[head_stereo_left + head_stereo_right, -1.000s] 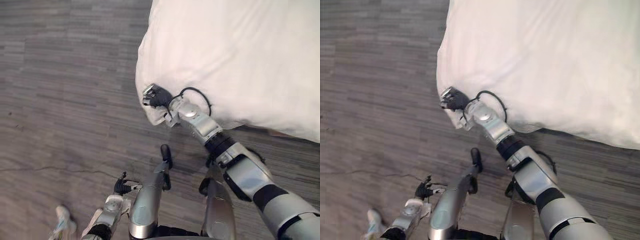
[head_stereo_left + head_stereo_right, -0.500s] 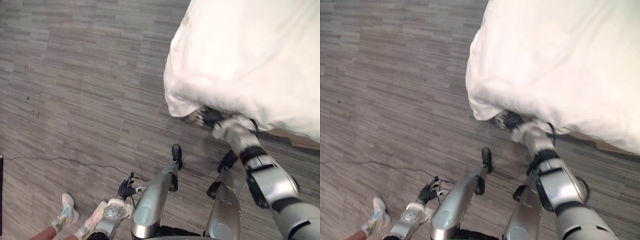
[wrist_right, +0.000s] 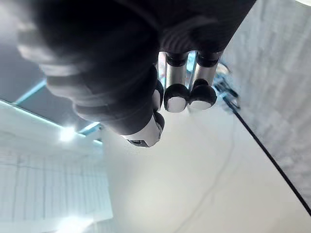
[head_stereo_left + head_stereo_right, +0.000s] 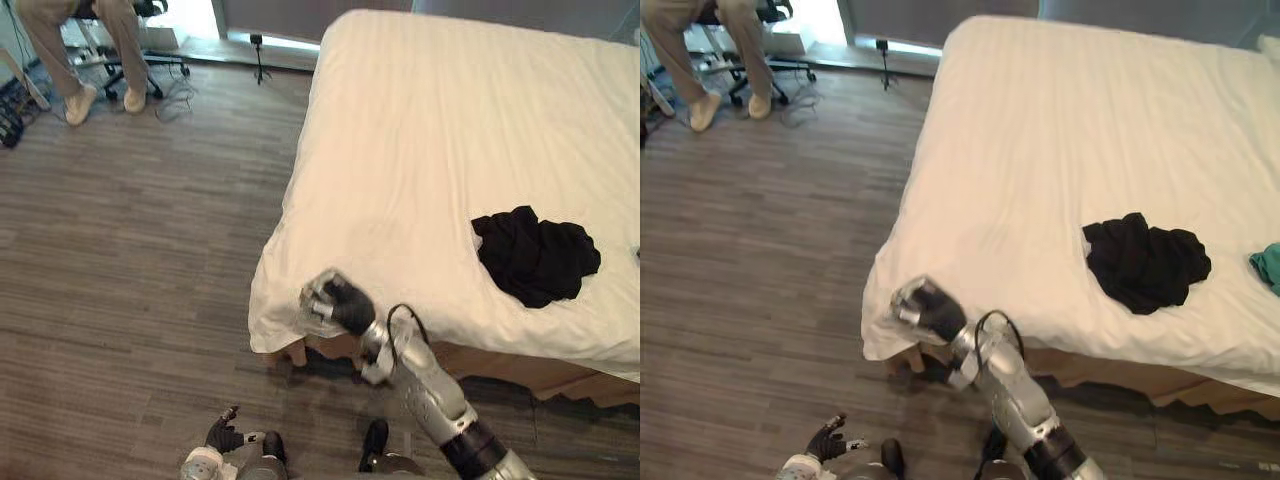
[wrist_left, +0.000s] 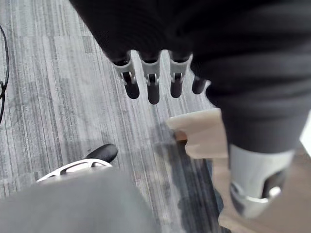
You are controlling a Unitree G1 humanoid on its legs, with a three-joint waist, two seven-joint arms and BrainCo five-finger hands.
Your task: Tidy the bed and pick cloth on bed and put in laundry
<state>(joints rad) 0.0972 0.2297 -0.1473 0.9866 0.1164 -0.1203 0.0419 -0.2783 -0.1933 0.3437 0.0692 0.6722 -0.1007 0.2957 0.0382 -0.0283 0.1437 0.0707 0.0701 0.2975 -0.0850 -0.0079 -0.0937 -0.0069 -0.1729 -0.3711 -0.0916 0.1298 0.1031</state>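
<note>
Left eye view: the bed has its sheet lying flat. The black cloth sits crumpled on it by the near edge, toward the right side, and nothing is touching it. The right hand is raised off the bed's near left corner, in front of the hanging sheet; I can't tell if they touch. It's well apart from the cloth. The left hand hangs low over the floor, idle. A person sits beyond the far left corner.

Right eye view: same layout, plus a teal cloth at the bed's right edge, near the black one but apart from it. Likely two laundry items.

Left wrist view: fingers relaxed, nothing in them.

Right wrist view: fingers curled in with the thumb tucked close and nothing between them, so clenched and empty. My read is that it's on the move for sheet work. It has to unclench and travel along the near edge before any pick.
</note>
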